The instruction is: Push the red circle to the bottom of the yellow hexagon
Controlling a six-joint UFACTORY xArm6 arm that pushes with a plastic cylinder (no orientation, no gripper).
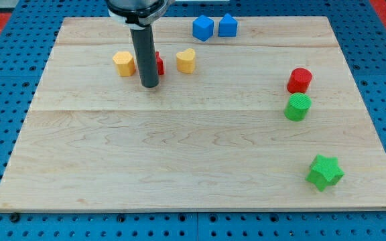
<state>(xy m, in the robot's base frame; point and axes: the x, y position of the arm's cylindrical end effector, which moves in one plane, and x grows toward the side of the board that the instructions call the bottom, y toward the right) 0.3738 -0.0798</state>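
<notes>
The red circle [299, 79] sits at the view's right on the wooden board [193, 161]. The yellow hexagon [123, 63] sits at the upper left. My tip [149, 86] rests on the board just right of and below the hexagon, far to the left of the red circle. A second red block [158, 63] is mostly hidden behind the rod, so its shape is unclear.
A yellow heart [186, 60] lies right of the rod. A blue cube [203, 28] and a blue house-shaped block [228, 25] sit at the top. A green circle [297, 107] lies just below the red circle. A green star [324, 172] is at the lower right.
</notes>
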